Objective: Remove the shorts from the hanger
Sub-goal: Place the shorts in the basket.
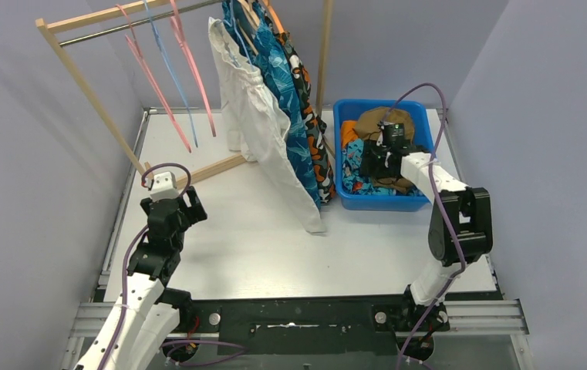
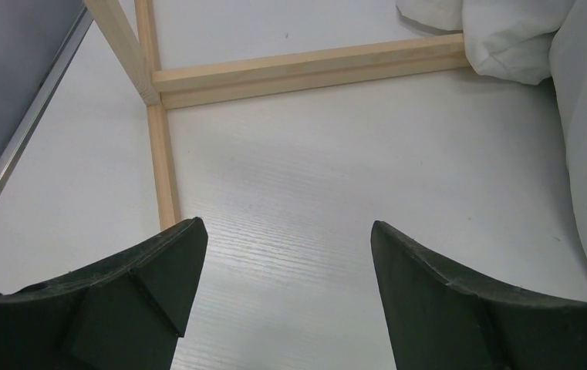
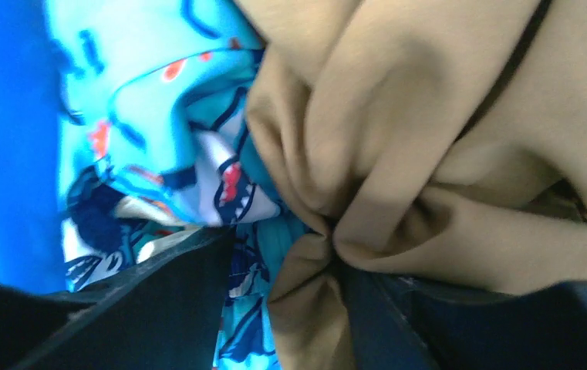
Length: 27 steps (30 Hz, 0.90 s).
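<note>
White shorts, blue patterned shorts and camouflage shorts hang on hangers at the rail's right end. Brown shorts, teal shark-print shorts and orange shorts lie in the blue bin. My right gripper reaches down into the bin. In the right wrist view its jaws stand apart, with a fold of the brown shorts between them beside the shark-print shorts. My left gripper hovers open and empty over the table by the rack's foot.
The wooden rack spans the back, its base bars on the table ahead of my left gripper. Three bare pink and blue hangers hang at the rail's left. The white shorts' hem touches the table. Grey walls close in both sides.
</note>
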Each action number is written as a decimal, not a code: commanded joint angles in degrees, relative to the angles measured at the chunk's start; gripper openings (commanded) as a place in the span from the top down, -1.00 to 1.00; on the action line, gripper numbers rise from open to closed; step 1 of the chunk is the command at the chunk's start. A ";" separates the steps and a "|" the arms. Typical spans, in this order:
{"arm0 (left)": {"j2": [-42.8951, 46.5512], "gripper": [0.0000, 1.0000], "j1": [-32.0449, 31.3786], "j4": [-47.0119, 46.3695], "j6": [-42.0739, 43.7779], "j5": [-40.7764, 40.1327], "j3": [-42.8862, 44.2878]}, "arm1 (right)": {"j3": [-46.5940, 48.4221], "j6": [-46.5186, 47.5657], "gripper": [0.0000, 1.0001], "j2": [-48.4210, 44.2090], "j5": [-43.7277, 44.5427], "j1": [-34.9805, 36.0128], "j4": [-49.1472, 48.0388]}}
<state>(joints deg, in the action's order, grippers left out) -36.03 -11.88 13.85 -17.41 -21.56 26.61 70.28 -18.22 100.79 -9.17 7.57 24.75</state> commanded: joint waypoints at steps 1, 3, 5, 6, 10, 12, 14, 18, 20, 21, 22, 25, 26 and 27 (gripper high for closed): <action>0.70 -0.56 0.30 -3.22 0.86 0.56 0.45 | 4.42 1.24 -0.14 -8.00 0.84 0.50 2.02; 0.78 -0.56 0.29 -3.27 1.03 0.55 0.46 | 4.24 0.46 -0.24 -11.79 1.88 0.51 1.04; 1.23 -0.56 0.28 -3.50 1.71 0.59 0.33 | 3.27 -0.99 -0.31 -15.76 2.83 0.51 -0.41; 1.61 -0.56 0.33 -3.74 2.02 0.81 0.10 | 2.59 -2.06 -0.34 -17.83 3.23 0.53 -1.01; 2.62 -0.59 0.21 -4.53 2.93 3.39 -0.42 | -1.79 -11.71 -0.48 -25.84 1.88 -1.69 -3.37; 2.79 -0.62 0.27 -4.26 3.46 4.30 -0.29 | -4.40 -13.73 -0.54 -29.55 -1.32 -3.42 -5.33; 2.95 -0.66 0.29 -3.69 4.39 4.92 -0.03 | -7.83 -13.76 -0.58 -33.11 -4.31 -4.35 -8.67; 3.87 -0.75 1.17 -3.27 3.83 3.88 -0.16 | -16.68 -16.49 -0.77 -41.34 -4.84 -4.58 -18.53; 3.84 -0.78 2.69 -2.54 2.44 2.94 0.12 | -20.80 -20.70 -0.96 -45.45 -3.91 -4.64 -22.30; 3.55 -0.79 3.60 -2.23 1.86 2.78 0.37 | -23.05 -22.04 -0.95 -47.28 -4.53 -4.67 -25.06; 3.13 -0.80 4.55 -1.90 1.37 2.77 0.64 | -25.15 -22.65 -0.95 -48.90 -5.68 -4.66 -28.38; 1.60 -0.84 7.04 -1.16 0.29 2.49 1.57 | -29.62 -23.86 -0.95 -51.53 -11.06 -4.65 -36.10; 1.22 -0.85 7.65 -0.90 -0.01 1.79 1.82 | -29.71 -24.03 -0.95 -51.39 -12.85 -4.67 -36.74; 1.04 -0.86 8.26 -0.64 -0.34 0.83 2.05 | -29.29 -24.44 -0.95 -51.17 -14.35 -4.61 -36.81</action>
<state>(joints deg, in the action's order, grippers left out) -34.06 -5.76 13.56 -15.94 -18.44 25.87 41.01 -38.98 50.78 -16.32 3.03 1.78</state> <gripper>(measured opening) 0.919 0.975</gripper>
